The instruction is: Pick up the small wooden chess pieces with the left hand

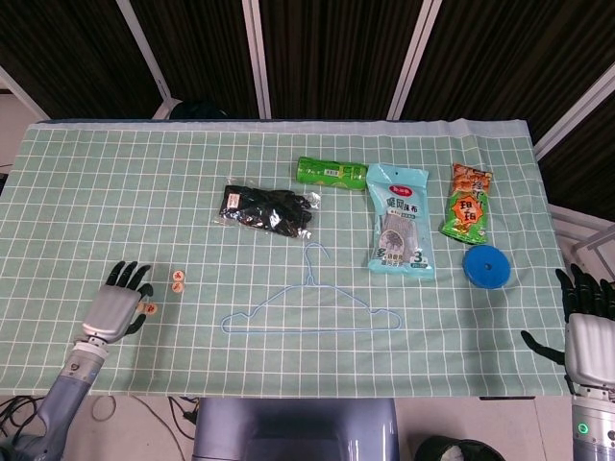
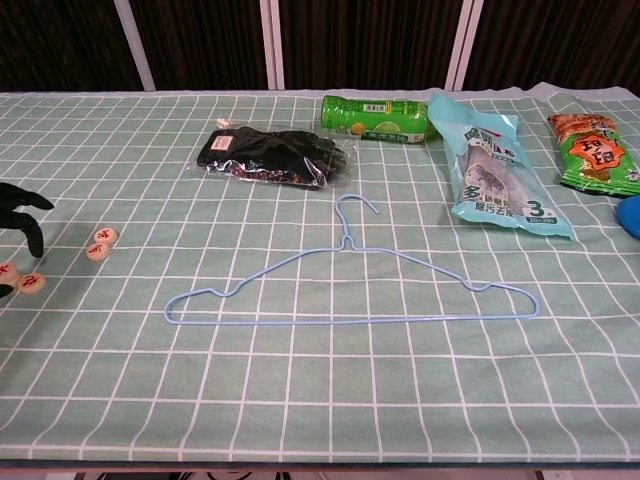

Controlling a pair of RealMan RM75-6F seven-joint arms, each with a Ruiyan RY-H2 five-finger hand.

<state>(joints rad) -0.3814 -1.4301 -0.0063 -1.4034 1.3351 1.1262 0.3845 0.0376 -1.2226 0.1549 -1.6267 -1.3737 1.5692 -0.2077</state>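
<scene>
The chess pieces are small flat wooden discs, pale tan, each with a red character on its top face. Four show in the chest view: two lie touching each other near the left edge of the green checked cloth, and two more lie nearer the front edge, just beside the first pair. In the head view only one of that nearer pair is plainly seen, just beside the fingertips of the left hand.

The left hand sits over the cloth at the front left, palm down, its dark fingers spread and holding nothing. Whether it touches the nearer discs cannot be told.

The right hand is off the cloth's right front corner, fingers apart and pointing forward, empty.

A blue wire hanger lies mid-table, with black gloves, a green can, a pack of cleaning cloths, a snack bag and a blue disc further back and right.
</scene>
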